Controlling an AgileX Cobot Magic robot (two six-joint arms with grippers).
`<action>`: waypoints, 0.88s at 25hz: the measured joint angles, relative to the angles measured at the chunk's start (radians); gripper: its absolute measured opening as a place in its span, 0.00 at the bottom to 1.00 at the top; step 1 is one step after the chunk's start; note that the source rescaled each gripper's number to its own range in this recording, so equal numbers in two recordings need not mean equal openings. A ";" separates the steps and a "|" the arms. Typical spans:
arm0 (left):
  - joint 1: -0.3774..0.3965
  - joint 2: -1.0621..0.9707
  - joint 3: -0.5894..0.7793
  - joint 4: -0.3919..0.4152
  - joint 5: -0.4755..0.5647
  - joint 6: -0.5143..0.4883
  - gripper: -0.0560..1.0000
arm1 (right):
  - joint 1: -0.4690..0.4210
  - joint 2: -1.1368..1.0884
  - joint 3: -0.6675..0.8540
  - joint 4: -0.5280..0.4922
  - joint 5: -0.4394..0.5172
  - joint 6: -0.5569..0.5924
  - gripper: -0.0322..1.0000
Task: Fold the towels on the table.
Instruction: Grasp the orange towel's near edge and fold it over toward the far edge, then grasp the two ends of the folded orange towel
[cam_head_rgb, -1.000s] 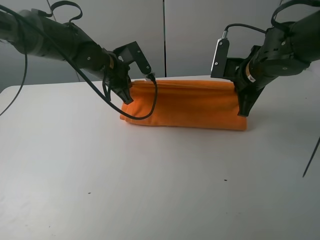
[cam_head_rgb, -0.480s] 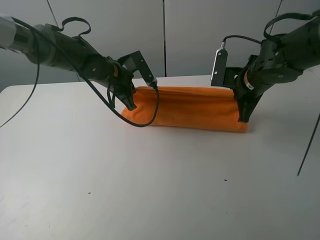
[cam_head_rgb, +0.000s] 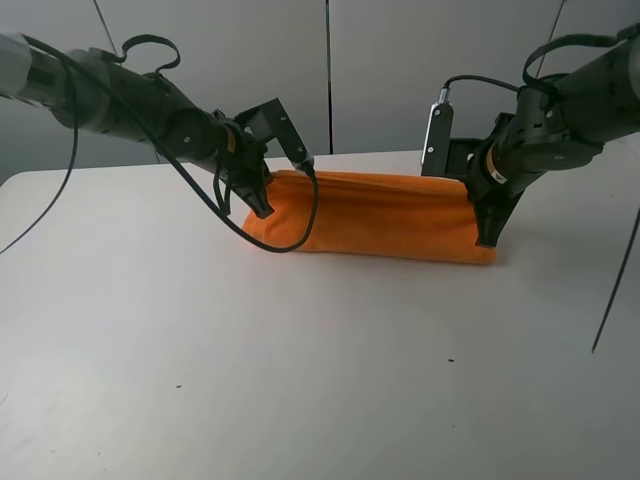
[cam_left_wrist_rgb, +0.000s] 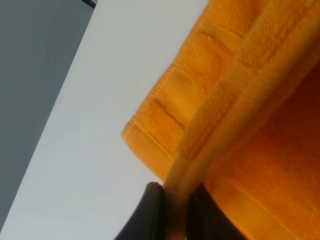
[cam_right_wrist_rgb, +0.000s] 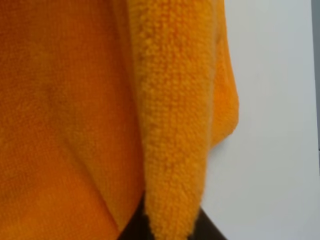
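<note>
The orange towel (cam_head_rgb: 375, 215) lies as a long doubled band across the far middle of the white table (cam_head_rgb: 300, 370). My left gripper (cam_head_rgb: 261, 207) is shut on the towel's left end. In the left wrist view its dark fingers (cam_left_wrist_rgb: 150, 210) pinch a hemmed edge of the towel (cam_left_wrist_rgb: 240, 100). My right gripper (cam_head_rgb: 486, 238) is shut on the towel's right end. In the right wrist view its fingers (cam_right_wrist_rgb: 132, 225) clamp a raised fold of the terry cloth (cam_right_wrist_rgb: 170, 125). No label shows.
A black cable (cam_head_rgb: 290, 235) from the left arm hangs in a loop over the towel's left part. The right wrist's grey camera block (cam_head_rgb: 436, 128) stands above the towel's right part. A grey wall panel (cam_head_rgb: 330, 70) runs behind the table's far edge.
Over the last second both grippers lowered the towel's held edge. In the last half second almost nothing moved.
</note>
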 joint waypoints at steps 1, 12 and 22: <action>0.000 0.000 0.000 0.000 0.000 0.000 0.05 | 0.000 0.000 0.000 0.000 0.000 0.004 0.07; 0.011 0.000 0.000 0.010 -0.014 0.000 0.77 | -0.012 -0.030 0.000 -0.005 0.016 0.068 0.60; 0.011 -0.023 -0.022 -0.087 0.123 -0.167 0.99 | -0.012 -0.130 0.000 0.150 0.018 0.393 0.90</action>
